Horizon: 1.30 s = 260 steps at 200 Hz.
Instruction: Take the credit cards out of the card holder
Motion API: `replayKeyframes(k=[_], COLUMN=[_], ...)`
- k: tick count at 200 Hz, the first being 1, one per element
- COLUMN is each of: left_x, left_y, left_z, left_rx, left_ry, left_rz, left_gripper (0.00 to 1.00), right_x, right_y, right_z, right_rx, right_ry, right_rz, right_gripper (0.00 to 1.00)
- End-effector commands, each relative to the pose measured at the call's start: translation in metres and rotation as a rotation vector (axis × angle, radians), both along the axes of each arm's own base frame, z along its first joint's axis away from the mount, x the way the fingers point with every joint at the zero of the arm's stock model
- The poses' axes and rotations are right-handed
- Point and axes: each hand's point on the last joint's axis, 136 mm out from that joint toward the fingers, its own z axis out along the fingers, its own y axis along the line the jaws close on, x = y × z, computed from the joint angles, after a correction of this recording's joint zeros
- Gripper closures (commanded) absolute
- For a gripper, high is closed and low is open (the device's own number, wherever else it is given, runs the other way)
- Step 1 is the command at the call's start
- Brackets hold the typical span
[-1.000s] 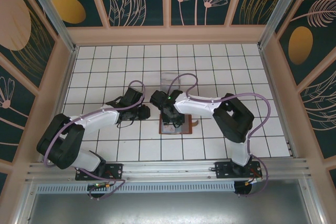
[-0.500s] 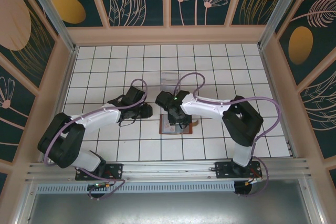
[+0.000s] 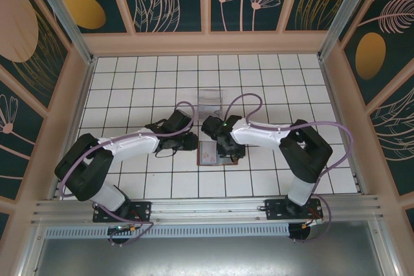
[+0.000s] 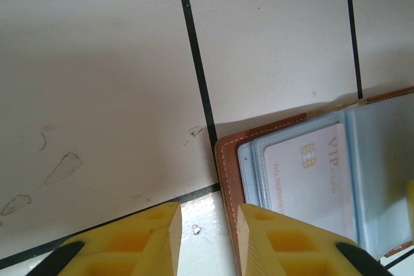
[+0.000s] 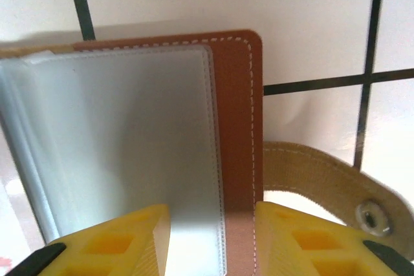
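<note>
Lying spread open on the white-tiled table (image 3: pixel 129 82), the card holder (image 3: pixel 208 155) is found just in front of the arms, between the two grippers. Its closing tab (image 5: pixel 317 172) is laid loose beside one edge.

The left gripper (image 4: pixel 207 240) is held low at the holder's left edge. Its yellow fingers are parted, with only tile and the stitched leather corner between them, and nothing is pinched. One credit card (image 4: pixel 310 172), marked VIP and bearing a chip, is seen tucked in a blue-grey sleeve just beside those fingers. Whether more cards lie behind it cannot be told.

The right gripper (image 5: pixel 212 237) is set over the holder's opposite edge, its fingers likewise spread. The leather border and the rim of the plastic sleeves (image 5: pixel 116 134) are framed between them. This placing is judged to be for steadying, so that the holder is kept from sliding while the card is drawn out on the left.

No card is out yet, so the task is judged barely begun. A clear plastic tray (image 3: pixel 209 98) is set farther back, apart from the holder.
</note>
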Motion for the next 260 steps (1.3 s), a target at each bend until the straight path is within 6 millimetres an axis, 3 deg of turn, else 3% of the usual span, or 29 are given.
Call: replayKeyframes(k=[1,22,51,100,172,260], left_x=[0.001,-0.003,-0.009,-0.016,-0.023,-0.031], left_y=[-0.007,-0.012,-0.024,-0.033,-0.025,-0.016], left_z=[0.006,0.007,0.006,-0.003,-0.023,-0.036], left_rx=[-0.018,-0.032,-0.059,-0.038,0.023,0.055], left_ry=[0.004,0.008,0.029,0.047,0.084,0.112], left_rz=[0.001,-0.010,-0.033,-0.053,-0.051,-0.043], left_gripper=[0.70,0.70,0.70,0.70,0.71,0.73], right_x=[0.007,0.010,0.014,0.015,0.016,0.012], right_y=[-0.014,-0.007,0.021,0.066,0.078,0.075], right_z=[0.018,0.028,0.040,0.042,0.022,-0.006], right_rx=[-0.026,0.022,0.191,0.479,0.572,0.522], right_ry=[-0.066,-0.086,-0.103,-0.059,0.004,0.059], right_rz=[-0.046,-0.049,-0.029,0.001,0.000,0.003], right_gripper=[0.62,0.64,0.69,0.84,0.85,0.74])
